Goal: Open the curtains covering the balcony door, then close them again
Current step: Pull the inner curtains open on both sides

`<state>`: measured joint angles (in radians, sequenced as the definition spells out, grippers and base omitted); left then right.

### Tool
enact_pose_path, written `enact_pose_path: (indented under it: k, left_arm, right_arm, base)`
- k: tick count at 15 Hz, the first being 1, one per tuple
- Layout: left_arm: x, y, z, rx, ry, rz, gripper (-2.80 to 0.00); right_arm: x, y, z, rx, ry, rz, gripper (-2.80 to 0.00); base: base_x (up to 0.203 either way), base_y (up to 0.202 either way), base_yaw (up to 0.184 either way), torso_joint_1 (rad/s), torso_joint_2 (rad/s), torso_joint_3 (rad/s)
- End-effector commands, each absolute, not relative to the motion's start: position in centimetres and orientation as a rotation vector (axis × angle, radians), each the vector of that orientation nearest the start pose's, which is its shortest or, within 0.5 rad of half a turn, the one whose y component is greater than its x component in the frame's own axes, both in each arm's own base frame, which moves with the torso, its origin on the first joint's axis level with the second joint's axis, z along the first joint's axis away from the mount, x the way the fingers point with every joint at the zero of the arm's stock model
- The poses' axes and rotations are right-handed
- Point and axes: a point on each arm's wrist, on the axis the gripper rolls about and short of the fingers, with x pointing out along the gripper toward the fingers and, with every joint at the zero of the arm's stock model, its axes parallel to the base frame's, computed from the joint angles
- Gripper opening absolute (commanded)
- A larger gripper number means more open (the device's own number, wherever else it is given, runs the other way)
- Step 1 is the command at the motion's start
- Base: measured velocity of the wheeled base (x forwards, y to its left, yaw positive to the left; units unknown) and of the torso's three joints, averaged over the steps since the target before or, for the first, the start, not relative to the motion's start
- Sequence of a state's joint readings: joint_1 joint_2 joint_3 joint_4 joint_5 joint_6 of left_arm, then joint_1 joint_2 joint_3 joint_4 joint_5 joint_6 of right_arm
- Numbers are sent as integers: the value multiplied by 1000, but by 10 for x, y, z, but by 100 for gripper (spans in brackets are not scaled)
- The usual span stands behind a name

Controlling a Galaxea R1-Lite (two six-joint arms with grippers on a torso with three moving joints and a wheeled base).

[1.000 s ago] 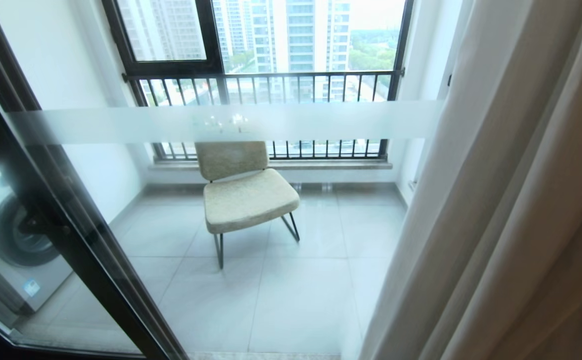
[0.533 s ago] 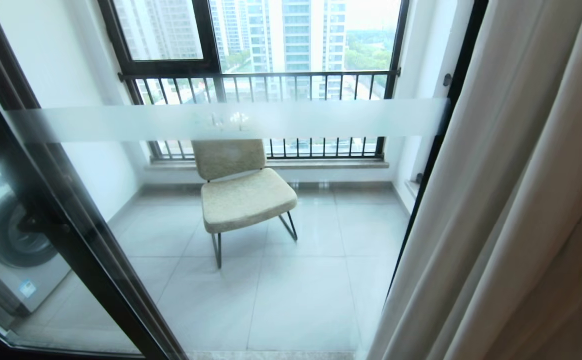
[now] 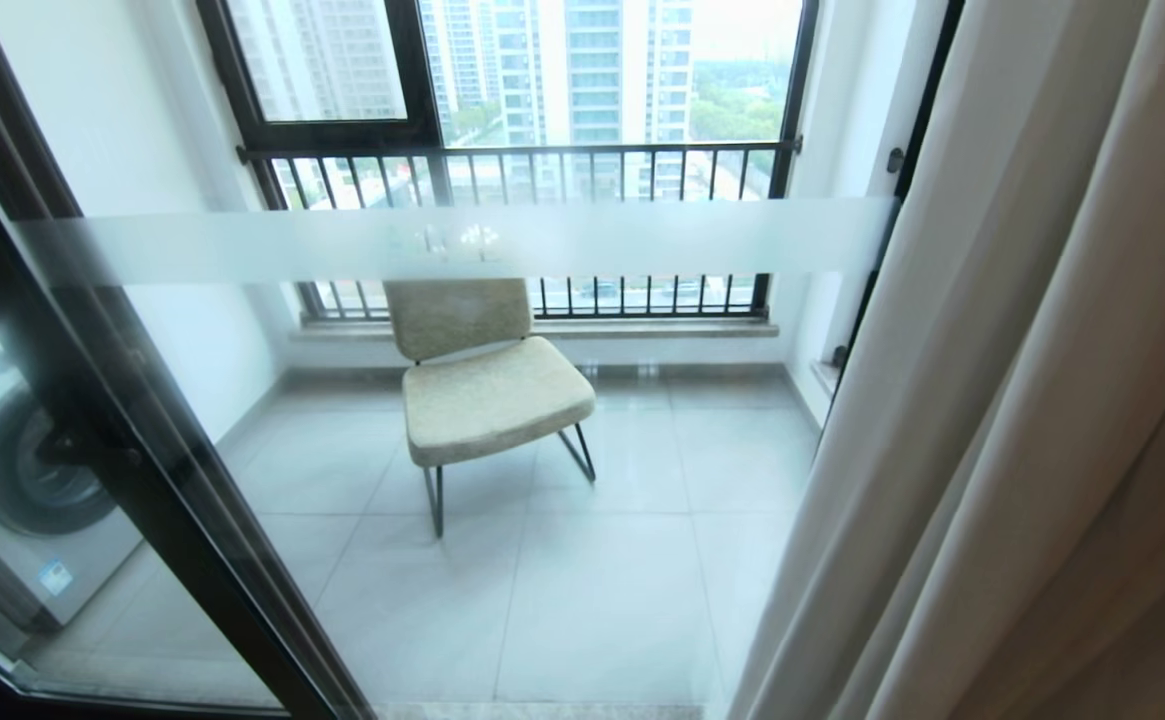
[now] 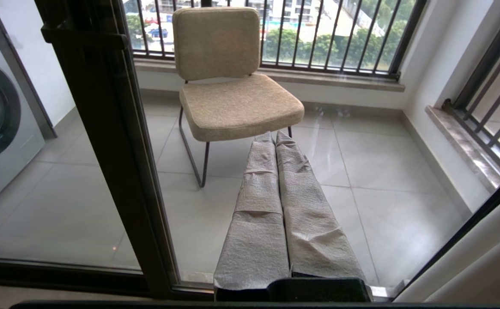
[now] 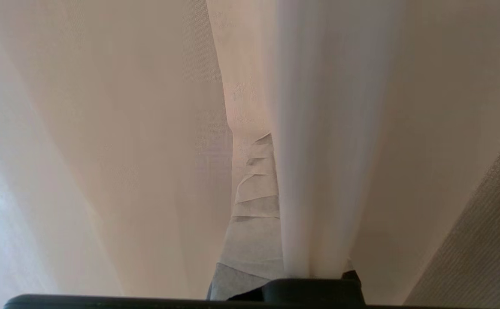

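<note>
Balcony door glass fronts a chair; curtains smother the clenched right pincer.

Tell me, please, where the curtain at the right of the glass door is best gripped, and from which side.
Probably the curtain's free leading edge beside the balcony door, approached from the exposed-glass side. Its folds hang vertically there, so one narrow fold should fit sideways between jaws.
</note>
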<state>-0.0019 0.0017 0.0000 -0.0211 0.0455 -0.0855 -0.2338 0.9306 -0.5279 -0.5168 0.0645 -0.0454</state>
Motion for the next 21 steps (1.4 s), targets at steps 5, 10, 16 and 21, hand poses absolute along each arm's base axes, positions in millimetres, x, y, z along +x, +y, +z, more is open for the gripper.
enact_pose_path:
  k: [5, 10, 16, 21]
  left_arm:
    - [-23, 1, 78, -86, -22, 44, -280]
    - [-23, 1, 78, -86, -22, 44, -280]
    - [-23, 1, 78, -86, -22, 44, -280]
    - [-23, 1, 78, -86, -22, 42, -280]
  right_arm:
    - [144, -40, 278, -14, -106, -215, -280]
    - [162, -70, 300, -23, -119, -348, -280]
    - [172, -109, 311, -28, -116, -500, -280]
    - [177, -142, 318, -6, -129, -606, -280]
  base:
    - [0, 0, 0, 0, 0, 0]
    - [0, 0, 0, 0, 0, 0]
    - [0, 0, 0, 0, 0, 0]
    - [0, 0, 0, 0, 0, 0]
